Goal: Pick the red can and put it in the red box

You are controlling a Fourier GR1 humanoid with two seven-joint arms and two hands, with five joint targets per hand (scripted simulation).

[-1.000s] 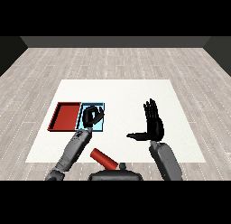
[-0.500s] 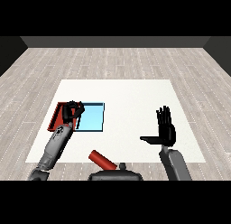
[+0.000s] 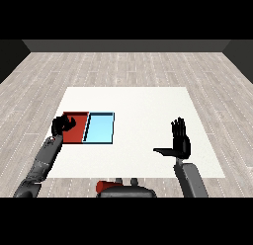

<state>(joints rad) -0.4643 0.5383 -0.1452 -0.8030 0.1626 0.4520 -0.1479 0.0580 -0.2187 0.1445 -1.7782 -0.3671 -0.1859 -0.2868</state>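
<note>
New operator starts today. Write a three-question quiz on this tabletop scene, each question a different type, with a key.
1. True or false: the left hand holds the red can.
2. Which tray lies nearer the right hand? A) red tray B) light blue tray
3. Fill in: the right hand's fingers are ____, holding nothing.

Key: 1 false, the can lies at the near table edge, apart from both hands. 2 B. 3 straight.
</note>
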